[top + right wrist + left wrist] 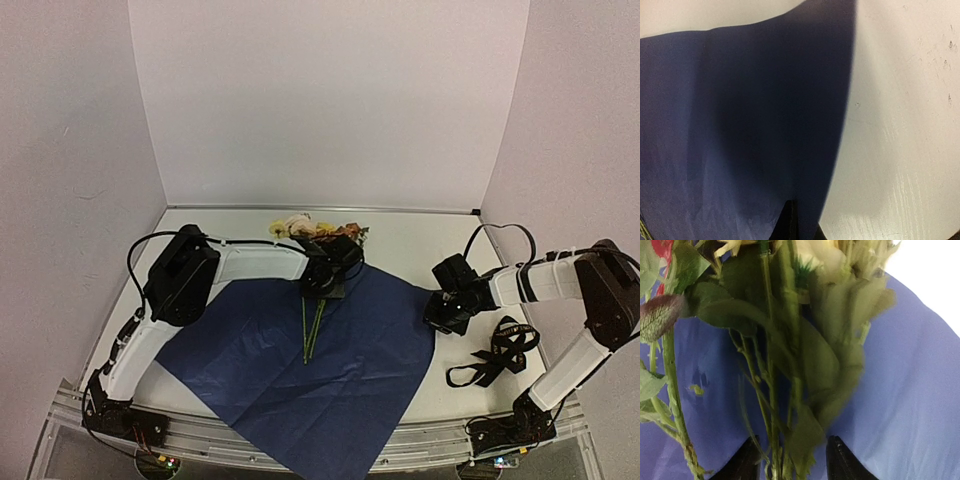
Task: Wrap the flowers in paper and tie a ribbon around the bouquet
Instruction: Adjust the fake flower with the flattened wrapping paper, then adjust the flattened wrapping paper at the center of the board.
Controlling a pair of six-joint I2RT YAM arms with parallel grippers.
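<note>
The paper (300,400) lies spread dark navy side up, one corner toward the front edge. The flowers (312,228) rest at its far corner, with thin green stems (312,335) running toward me. My left gripper (325,278) sits over the stems just below the blooms. In the left wrist view it (792,462) is open, and the flowers' (810,350) stems and leaves pass loosely between its fingers (842,462). My right gripper (445,310) is at the paper's right corner. Seen from the right wrist, it (795,220) is shut on the paper (715,125) near its edge. The black ribbon (500,355) lies loose to the right.
The white table (420,235) is closed in by white walls at the back and both sides. The paper's front corner hangs over the metal rail (430,440) at the near edge. The right arm's forearm (540,282) arches over the ribbon.
</note>
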